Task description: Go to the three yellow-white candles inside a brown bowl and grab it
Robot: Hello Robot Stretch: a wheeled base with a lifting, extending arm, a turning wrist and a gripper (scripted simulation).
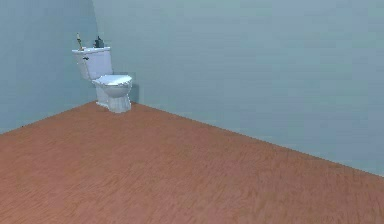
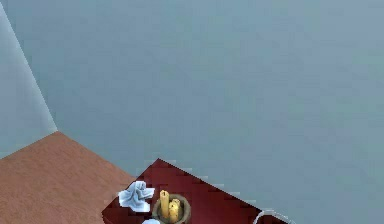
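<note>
**Forward view.** A white toilet [image 1: 110, 85] stood in the far corner where two pale blue-green walls [image 1: 250, 70] met. A few small dark items [image 1: 92, 44] sat on its tank, too small to name. Red-brown plank floor [image 1: 150, 170] ran from the walls to the near edge.

**Arm side view.** A dark red table [image 2: 215, 205] lay at the bottom edge, one corner pointing up and to the left, against the same pale wall. The candles [image 2: 164, 200], yellow-white, stood in a brown bowl [image 2: 180, 213] on the table near its left side, low in the picture just left of the middle. I made out two candles clearly, one taller than the other. They stood upright, long axes vertical and tips up, and the bowl's mouth faced up (its base was cut off by the bottom edge). A crumpled white and pale blue thing [image 2: 134, 194] lay just beside the bowl on its left. A thin white curve [image 2: 268, 213] showed farther right on the table.

Of my gripper's jaws I could not tell the state.
</note>
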